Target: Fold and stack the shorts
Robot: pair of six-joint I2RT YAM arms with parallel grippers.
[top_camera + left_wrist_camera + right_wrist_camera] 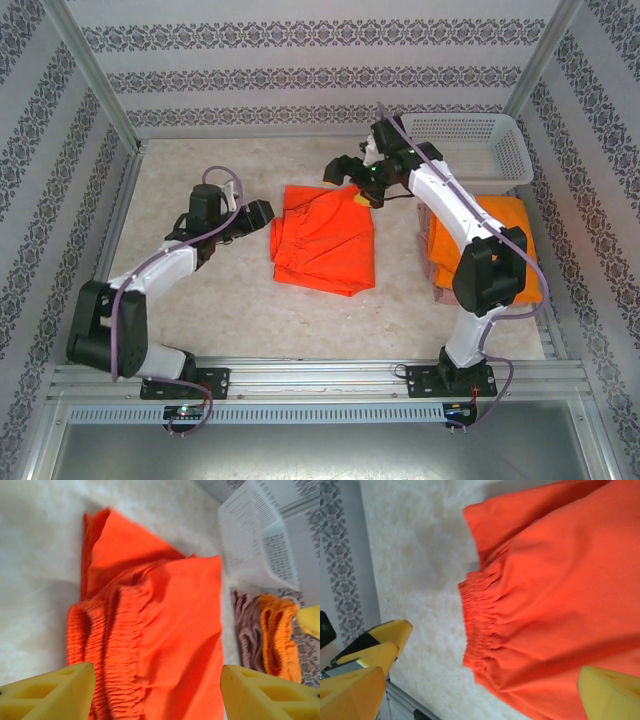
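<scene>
The large red-orange shorts (325, 240) lie partly folded in the middle of the table, elastic waistband bunched (120, 645). At the right, the orange shorts (520, 240) rest on the dusty pink shorts (432, 275) in a stack, both also seen in the left wrist view as orange (280, 635) and pink (246, 630). My left gripper (262, 212) is open at the red-orange shorts' left edge, jaws wide over the cloth (157, 695). My right gripper (340, 170) hovers open above the far edge, holding nothing (480, 695); the waistband (480, 625) lies at the shorts' left side.
A white mesh basket (470, 150) stands at the back right, just behind the right arm, and appears in the left wrist view (260, 530). Patterned walls enclose the table on three sides. Bare tabletop (200, 300) stretches left of the shorts.
</scene>
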